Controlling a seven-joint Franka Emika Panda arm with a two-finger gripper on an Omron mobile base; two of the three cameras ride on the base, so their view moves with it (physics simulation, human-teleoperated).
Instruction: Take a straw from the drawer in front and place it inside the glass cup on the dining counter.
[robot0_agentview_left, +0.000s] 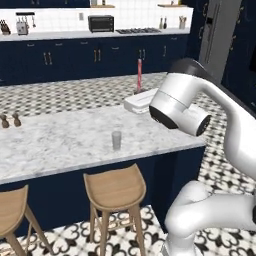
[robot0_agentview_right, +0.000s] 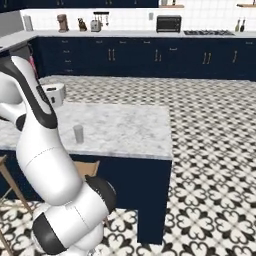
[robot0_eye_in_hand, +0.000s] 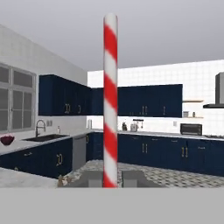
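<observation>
Your hand (robot0_eye_in_hand: 110, 178) is clamped shut on the upright red-and-white striped straw (robot0_eye_in_hand: 110, 96). The small grey translucent glass cup (robot0_agentview_left: 116, 140) stands alone on the white veined marble table (robot0_agentview_left: 60, 140), near its front edge, open slab all around.

Claw (robot0_eye_in_hand: 109, 178) shut, pointing level

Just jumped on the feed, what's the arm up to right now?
The arm's gripper is shut on the straw, a red-and-white striped one that stands upright between the fingertips. In the left base view the straw sticks up above the hand, which is over the far side of the dining counter. The glass cup stands on that counter near its front edge, with nothing in it yet, so the straw has not been placed.
</observation>
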